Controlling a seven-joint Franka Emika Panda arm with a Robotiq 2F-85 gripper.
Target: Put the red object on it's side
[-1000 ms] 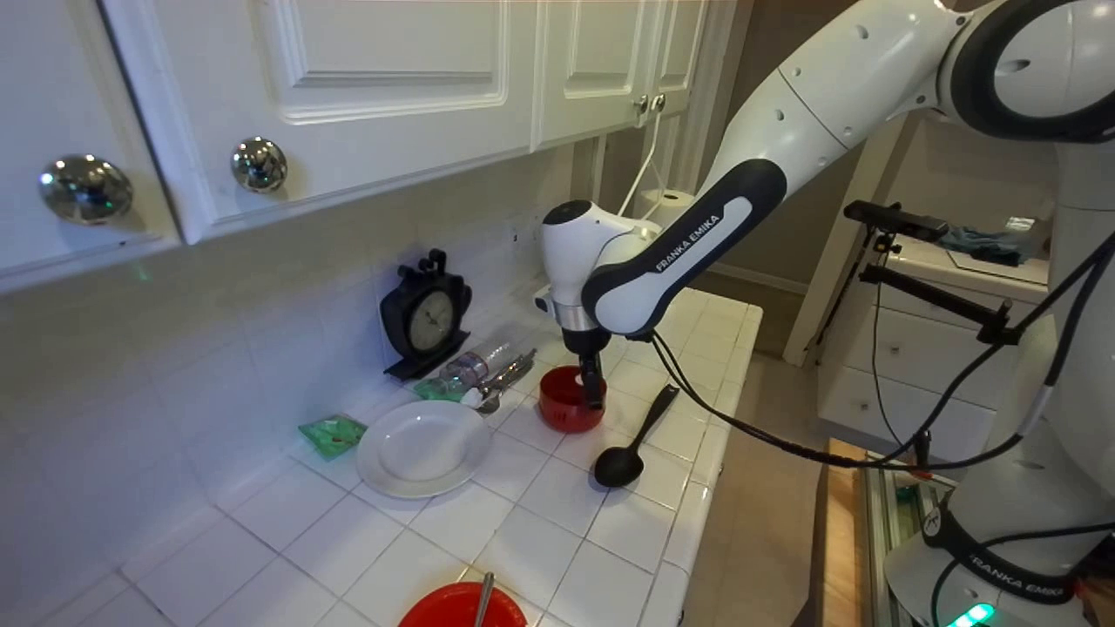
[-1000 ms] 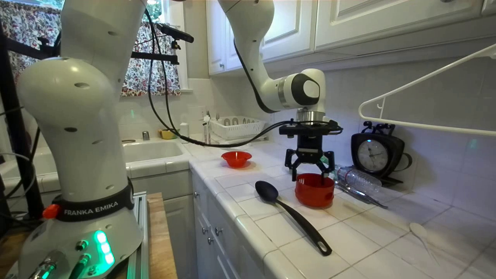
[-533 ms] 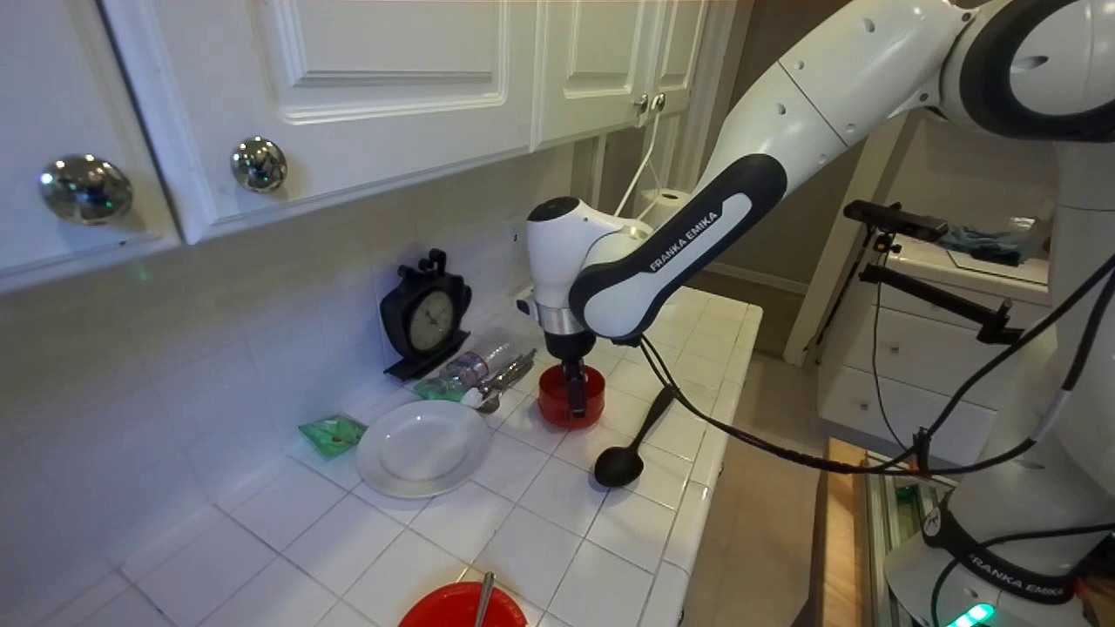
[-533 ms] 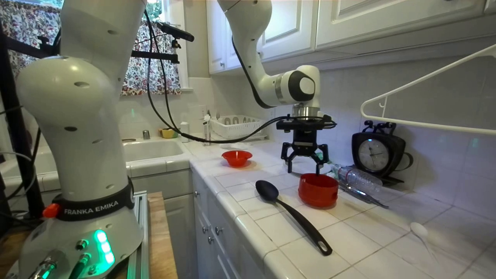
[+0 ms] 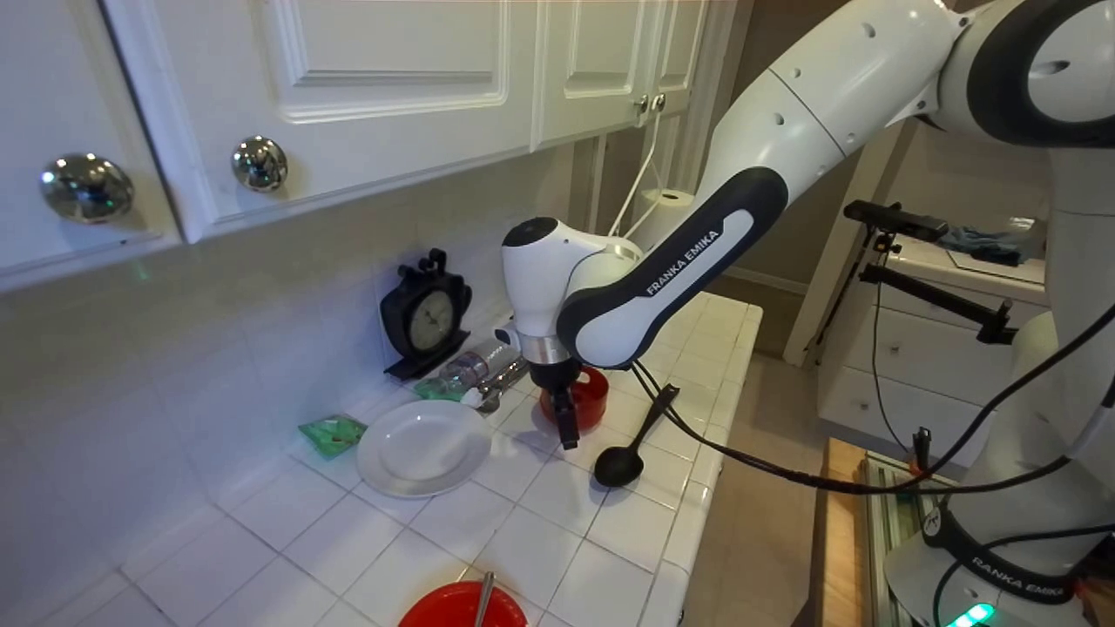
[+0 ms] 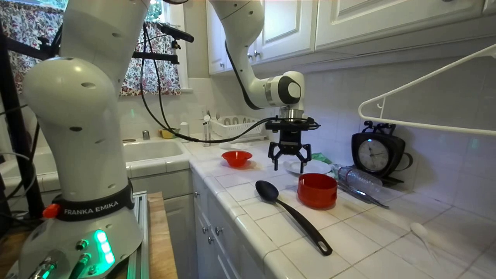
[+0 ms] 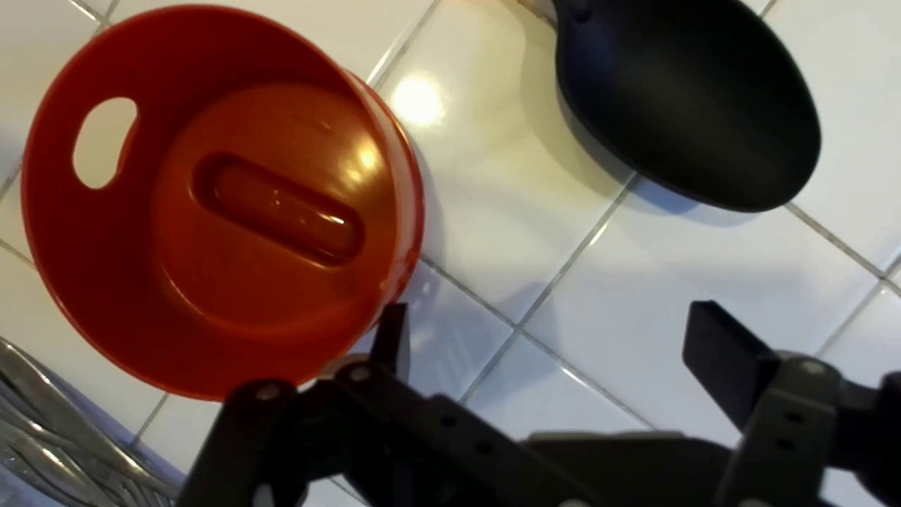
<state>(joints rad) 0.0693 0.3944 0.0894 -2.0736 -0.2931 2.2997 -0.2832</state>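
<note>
The red object is a short round red cup (image 6: 317, 192) that stands upright on the white tile counter, open side up. It also shows in an exterior view (image 5: 589, 402), partly hidden behind the gripper. In the wrist view the cup (image 7: 267, 127) fills the left side, with an oval hole in its wall. My gripper (image 6: 289, 169) is open and empty, pointing down beside the cup on the side of the wider red dish. In the wrist view the left finger of the gripper (image 7: 545, 313) overlaps the cup's rim; I cannot tell if they touch.
A black spoon (image 6: 298, 219) lies beside the cup. A white plate (image 5: 424, 448), plastic bottle (image 6: 356, 178), cutlery (image 7: 63, 436) and black clock (image 6: 373, 155) are near the wall. The wider red dish (image 6: 236, 158) stands toward the sink. White cabinets (image 5: 401, 70) hang above.
My gripper has moved from over the cup to beside it, toward the wider red dish, staying open. The cup shifted slightly at first and remains upright.
</note>
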